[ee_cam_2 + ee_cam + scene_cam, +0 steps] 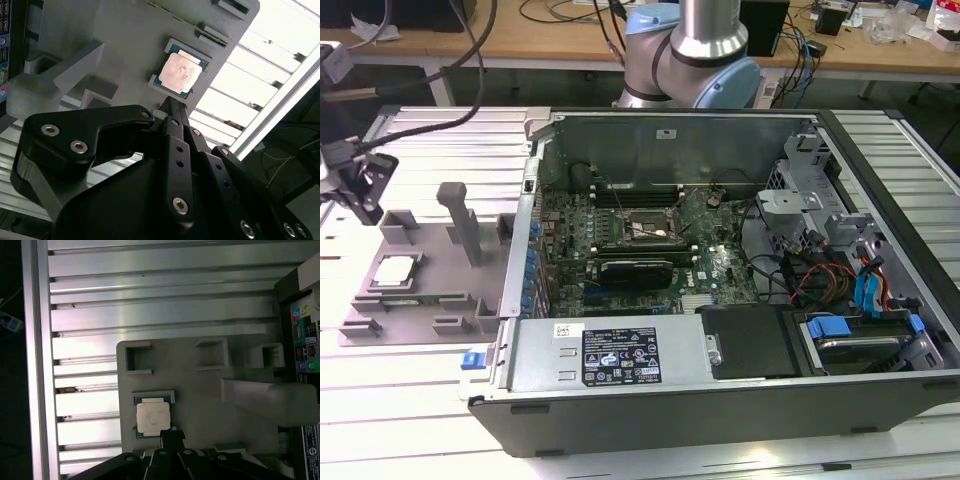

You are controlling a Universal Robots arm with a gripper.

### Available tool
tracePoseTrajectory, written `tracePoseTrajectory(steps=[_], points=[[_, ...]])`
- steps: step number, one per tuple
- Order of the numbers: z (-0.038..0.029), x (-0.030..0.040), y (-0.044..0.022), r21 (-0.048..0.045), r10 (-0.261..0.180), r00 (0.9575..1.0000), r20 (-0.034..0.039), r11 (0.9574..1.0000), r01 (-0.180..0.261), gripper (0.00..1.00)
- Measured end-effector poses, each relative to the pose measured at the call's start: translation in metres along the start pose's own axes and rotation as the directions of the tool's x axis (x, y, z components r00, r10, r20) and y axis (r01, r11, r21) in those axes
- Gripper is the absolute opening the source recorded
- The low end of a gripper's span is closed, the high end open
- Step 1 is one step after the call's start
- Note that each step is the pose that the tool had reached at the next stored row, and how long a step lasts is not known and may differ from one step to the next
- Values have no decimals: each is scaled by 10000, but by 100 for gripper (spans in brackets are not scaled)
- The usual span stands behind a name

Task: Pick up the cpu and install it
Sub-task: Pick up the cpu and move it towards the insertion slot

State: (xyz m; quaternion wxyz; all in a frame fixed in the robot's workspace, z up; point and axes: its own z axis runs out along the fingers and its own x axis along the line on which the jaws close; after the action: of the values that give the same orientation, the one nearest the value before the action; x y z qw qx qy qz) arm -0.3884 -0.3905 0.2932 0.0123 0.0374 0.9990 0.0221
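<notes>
Silvery-topped small square cpu (pixel 180 71) lies flat in its recess on the grey plastic tray (pixel 125 35), just beyond the tip of the black gripper (pixel 170 102), whose fingers look pinched together, holding nothing.

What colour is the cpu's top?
The cpu has a pale silvery-white top with a green edge, clearest in the second wrist view.

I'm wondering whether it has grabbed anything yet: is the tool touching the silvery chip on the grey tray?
Apart. In the exterior view the tool hangs clear of the cpu, with bare grey tray showing between them.
</notes>
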Motion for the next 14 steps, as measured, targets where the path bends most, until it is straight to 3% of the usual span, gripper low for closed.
tracePoseTrajectory(steps=[9,14], points=[[248,67,-17,1,0,10000,-19,10000,0,11],[336,81,-21,1,2,10000,-20,10000,-2,11]])
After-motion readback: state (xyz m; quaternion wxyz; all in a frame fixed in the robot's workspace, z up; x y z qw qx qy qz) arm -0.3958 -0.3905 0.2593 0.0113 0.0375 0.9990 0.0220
